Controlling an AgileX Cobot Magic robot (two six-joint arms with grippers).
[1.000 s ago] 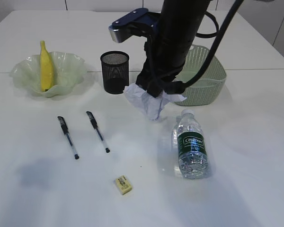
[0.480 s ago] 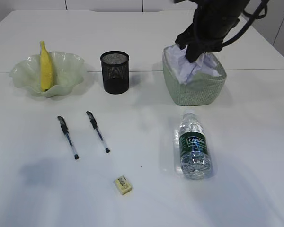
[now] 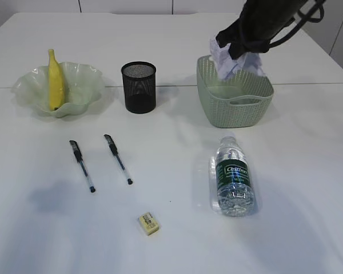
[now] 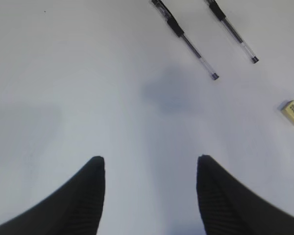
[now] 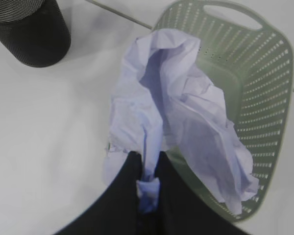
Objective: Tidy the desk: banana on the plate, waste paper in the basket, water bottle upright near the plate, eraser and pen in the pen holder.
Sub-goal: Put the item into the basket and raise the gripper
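The right arm reaches in from the table's far right corner, its right gripper [image 5: 146,166] raised above the green basket [image 3: 235,108]. Its wrist view shows the jaws pinched tight on a fold of crumpled waste paper [image 5: 176,117], which hangs over the basket's rim. The left gripper [image 4: 149,169], unseen from outside, hovers half-open and empty over bare table near two pens [image 4: 186,41] and the eraser [image 4: 293,112].
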